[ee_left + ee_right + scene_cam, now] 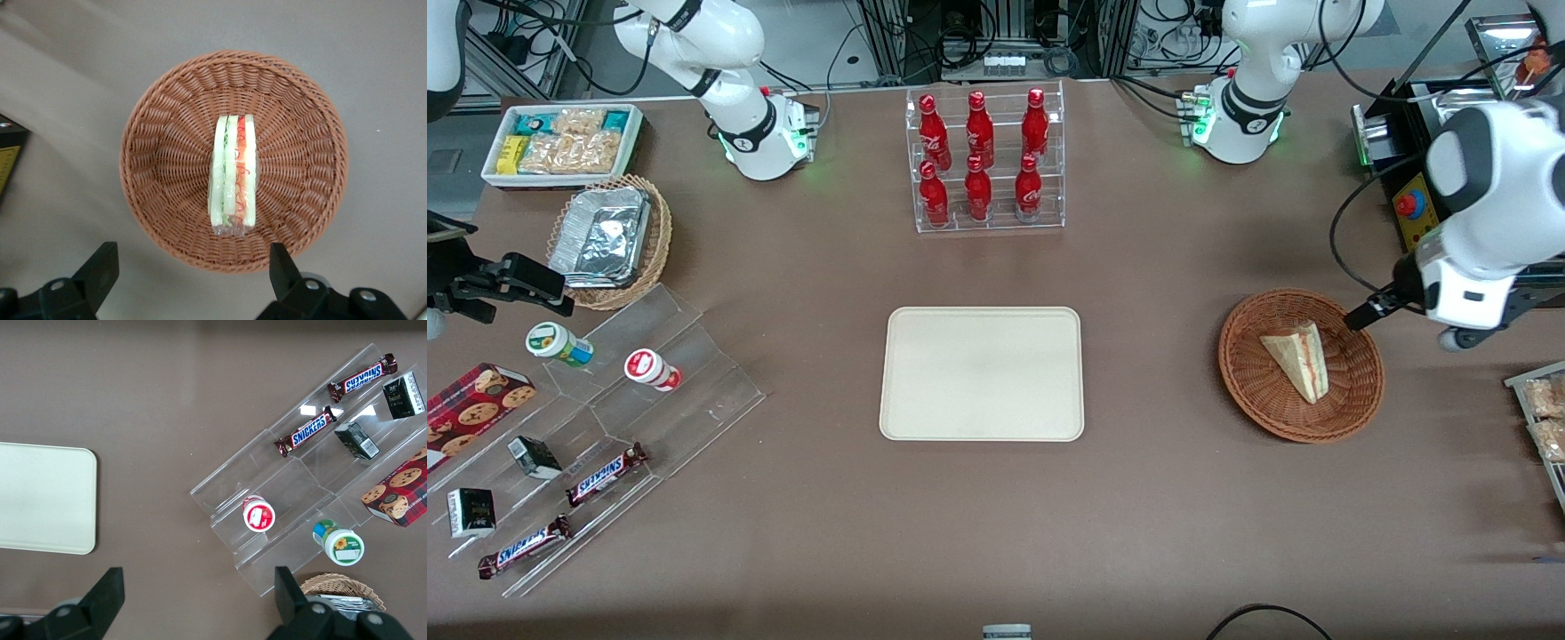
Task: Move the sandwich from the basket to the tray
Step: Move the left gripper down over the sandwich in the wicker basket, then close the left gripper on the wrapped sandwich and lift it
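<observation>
Brown tabletop [1156, 373] carried the tray [982, 373] at its middle and the basket [1254, 391] toward the working arm's end. Inside lay the sandwich [233, 175], filling edge upward. Above it hung the gripper [193, 273], fingers [283, 267] spread wide, the wedge's long axis crossing their gap. The front view showed the tray well apart.

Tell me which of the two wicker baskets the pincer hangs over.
The reddish-brown basket holding the sandwich; the open pincer hovers above it. The lighter one holds foil containers.
</observation>
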{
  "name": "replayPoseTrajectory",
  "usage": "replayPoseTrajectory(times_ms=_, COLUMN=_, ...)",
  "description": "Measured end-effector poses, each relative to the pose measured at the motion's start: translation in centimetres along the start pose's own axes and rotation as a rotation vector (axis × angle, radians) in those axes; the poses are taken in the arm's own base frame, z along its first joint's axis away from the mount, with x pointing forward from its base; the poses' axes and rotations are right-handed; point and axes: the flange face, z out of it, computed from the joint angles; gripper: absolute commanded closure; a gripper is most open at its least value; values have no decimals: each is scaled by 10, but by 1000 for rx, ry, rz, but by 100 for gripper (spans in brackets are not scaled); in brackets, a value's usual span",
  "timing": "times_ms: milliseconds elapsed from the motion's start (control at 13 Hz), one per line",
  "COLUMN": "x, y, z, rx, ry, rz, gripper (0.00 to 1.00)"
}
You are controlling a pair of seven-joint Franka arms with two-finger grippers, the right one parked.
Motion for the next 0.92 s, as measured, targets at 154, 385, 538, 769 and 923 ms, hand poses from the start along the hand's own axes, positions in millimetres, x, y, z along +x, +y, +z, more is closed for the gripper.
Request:
replayPoseTrajectory(times_ms=154, x=-9, y=-3, z=29, rx=-11, ry=17, rz=-4, gripper=0)
replayPoseTrajectory(times_ms=385, x=-15, y=-4, z=53, rx=-31, ry=49, rz=-35, gripper=0)
replayPoseTrajectory(times_ms=538, x=-16, y=-2, z=70, rx=-40, ry=62, rz=-59, gripper=0)
replayPoseTrajectory(times_ms=769, x=-15, y=5, z=87, rx=-41, ry=63, rz=-65, gripper=0)
replayPoseTrajectory(times_ms=923, x=-15, y=5, z=91, rx=-40, ry=61, rz=-85, gripper=0)
